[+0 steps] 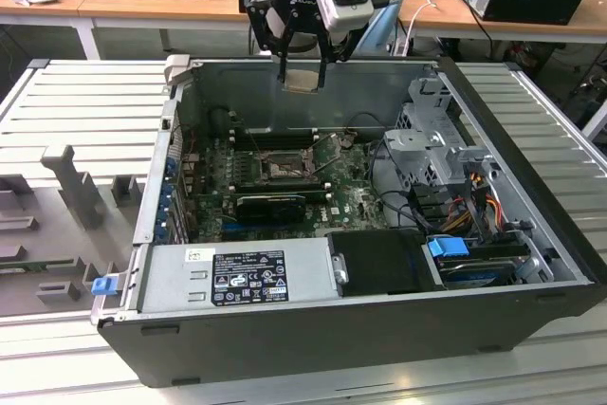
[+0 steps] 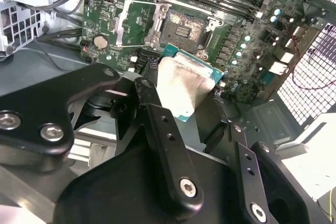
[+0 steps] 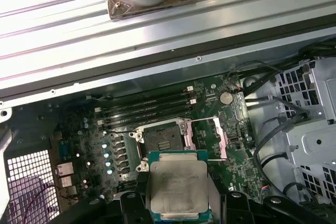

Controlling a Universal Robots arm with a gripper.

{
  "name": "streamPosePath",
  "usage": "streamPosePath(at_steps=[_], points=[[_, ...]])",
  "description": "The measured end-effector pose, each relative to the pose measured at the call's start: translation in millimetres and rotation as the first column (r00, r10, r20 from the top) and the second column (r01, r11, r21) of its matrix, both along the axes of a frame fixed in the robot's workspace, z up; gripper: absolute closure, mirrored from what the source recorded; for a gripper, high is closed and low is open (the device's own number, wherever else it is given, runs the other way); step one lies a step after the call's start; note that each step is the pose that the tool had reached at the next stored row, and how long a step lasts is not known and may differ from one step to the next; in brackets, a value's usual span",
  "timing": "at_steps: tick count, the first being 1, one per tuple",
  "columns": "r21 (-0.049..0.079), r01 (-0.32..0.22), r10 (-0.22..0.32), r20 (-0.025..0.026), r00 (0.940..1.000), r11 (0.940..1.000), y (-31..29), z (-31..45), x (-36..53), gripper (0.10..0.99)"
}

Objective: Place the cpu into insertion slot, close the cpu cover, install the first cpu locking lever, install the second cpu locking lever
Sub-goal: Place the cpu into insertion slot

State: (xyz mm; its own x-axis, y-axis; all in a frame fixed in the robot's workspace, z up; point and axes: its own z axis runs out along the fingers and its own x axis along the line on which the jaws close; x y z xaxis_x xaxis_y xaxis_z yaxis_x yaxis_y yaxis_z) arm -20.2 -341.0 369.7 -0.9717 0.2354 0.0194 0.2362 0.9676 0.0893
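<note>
The cpu point(image 1: 303, 80) hangs in the air over the open computer case point(image 1: 285, 348), pinched between the two black fingers point(image 1: 283, 64) of the hand point(image 1: 303, 82), which are drawn in tight against its opposite edges. In the exterior view it sits about level with the case's far rim, well above the green motherboard point(image 1: 356, 204) and apart from everything on it. In the second wrist view the cpu point(image 2: 184, 85) shows its pale metal face with a thin blue-green border, a finger point(image 2: 157, 124) on either side. The insertion slot point(image 1: 282, 168) lies below on the motherboard, a black square socket with its dark centre exposed. In the second wrist view the cpu cover point(image 2: 122, 29) is swung off the slot to one side, with green board showing through its window. Whether it stands upright or lies flat I cannot tell. Long black memory slots point(image 1: 270, 135) run just far of the slot, and a coin cell battery point(image 2: 101, 41) sits near the opened cover. A black ribbed heatsink point(image 1: 270, 204) lies just near of the slot. A grey power supply point(image 1: 237, 277) runs along the case's near wall, and a metal drive cage point(image 1: 427, 144) stands toward the exterior view's right. The case rests on a ribbed grey metal surface point(image 1: 85, 92).
</note>
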Motion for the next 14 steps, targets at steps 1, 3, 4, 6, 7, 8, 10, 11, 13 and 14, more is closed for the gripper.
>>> streamPosePath(at_steps=[1, 3, 4, 6, 7, 8, 10, 11, 13, 14], points=[[0.0, 0.008, -0.008, 0.0, 1.0, 1.0, 0.0, 0.0, 0.0, 0.561], [0.0, 0.018, -0.018, 0.0, 0.9998, 0.9998, 0.0, 0.0, 0.0, 0.561], [0.0, 0.022, -0.022, 0.0, 0.9998, 0.9998, 0.0, 0.0, 0.0, 0.561], [0.0, 0.027, -0.027, 0.0, 0.9996, 0.9996, 0.0, 0.0, 0.0, 0.561], [0.0, 0.03, -0.03, 0.0, 0.9995, 0.9995, 0.0, 0.0, 0.0, 0.561], [0.0, 0.034, -0.034, 0.0, 0.9994, 0.9994, 0.0, 0.0, 0.0, 0.561], [0.0, 0.044, -0.044, 0.0, 0.999, 0.999, 0.0, 0.0, 0.0, 0.561], [0.0, 0.047, -0.047, 0.0, 0.9989, 0.9989, 0.0, 0.0, 0.0, 0.561], [0.0, 0.053, -0.053, 0.0001, 0.9986, 0.9986, 0.0, 0.0, 0.0, 0.561], [0.0, 0.057, -0.057, 0.0, 0.9983, 0.9983, 0.0, 0.0, 0.0, 0.561]])
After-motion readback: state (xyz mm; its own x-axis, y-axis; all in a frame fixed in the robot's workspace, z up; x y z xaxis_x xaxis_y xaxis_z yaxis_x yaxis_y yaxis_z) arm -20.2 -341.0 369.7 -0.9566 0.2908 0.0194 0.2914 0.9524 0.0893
